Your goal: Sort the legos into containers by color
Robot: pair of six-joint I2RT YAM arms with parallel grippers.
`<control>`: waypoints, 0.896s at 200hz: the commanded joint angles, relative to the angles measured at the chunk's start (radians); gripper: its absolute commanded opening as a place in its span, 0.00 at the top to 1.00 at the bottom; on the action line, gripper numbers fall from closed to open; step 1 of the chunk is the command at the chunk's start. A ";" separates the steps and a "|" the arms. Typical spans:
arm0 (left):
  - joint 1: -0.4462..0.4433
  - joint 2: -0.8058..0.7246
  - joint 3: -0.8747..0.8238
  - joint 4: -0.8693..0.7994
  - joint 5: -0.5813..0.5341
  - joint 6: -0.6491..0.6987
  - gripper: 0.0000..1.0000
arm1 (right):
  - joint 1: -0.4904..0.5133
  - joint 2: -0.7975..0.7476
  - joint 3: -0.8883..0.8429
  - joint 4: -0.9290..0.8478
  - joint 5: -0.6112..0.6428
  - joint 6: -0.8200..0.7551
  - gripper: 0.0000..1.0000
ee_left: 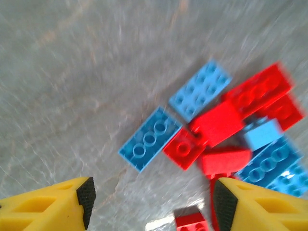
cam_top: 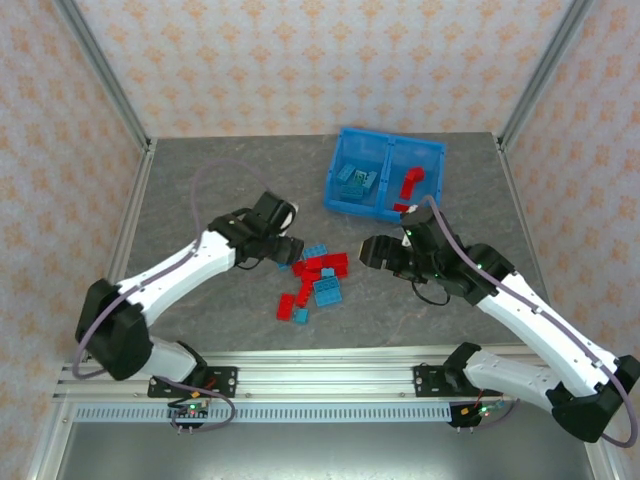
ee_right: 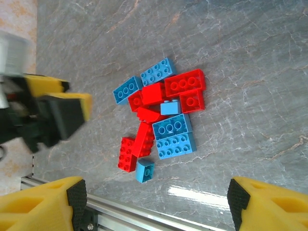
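Observation:
A heap of red and light blue legos [cam_top: 316, 278] lies mid-table. The blue bin [cam_top: 352, 206] stands behind it; its left compartment holds blue bricks [cam_top: 357, 180], its right one red bricks [cam_top: 411, 180]. My left gripper [cam_top: 288, 250] hovers at the heap's left edge, open, nothing between its fingers. In the left wrist view the left gripper [ee_left: 154, 202] frames bare table, with a blue brick [ee_left: 150, 138] and red bricks [ee_left: 216, 122] just ahead. My right gripper [cam_top: 370, 252] hangs open to the right of the heap. In the right wrist view the right gripper [ee_right: 157, 199] looks onto the heap [ee_right: 159, 115].
An aluminium rail [cam_top: 330, 380] runs along the near table edge. Metal frame posts [cam_top: 105, 75] and patterned walls close off the sides and back. The left gripper's yellow and black fingers [ee_right: 62, 113] appear at the left of the right wrist view.

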 commanded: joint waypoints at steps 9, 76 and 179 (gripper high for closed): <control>0.031 0.092 0.018 -0.055 0.035 0.191 0.23 | 0.005 -0.026 0.035 0.000 0.003 -0.017 0.22; 0.055 0.332 0.103 -0.059 0.008 0.313 0.20 | 0.005 -0.049 0.028 -0.019 0.022 -0.012 0.21; 0.072 0.484 0.182 -0.028 0.062 0.308 0.59 | 0.005 -0.040 0.025 -0.021 0.045 -0.010 0.21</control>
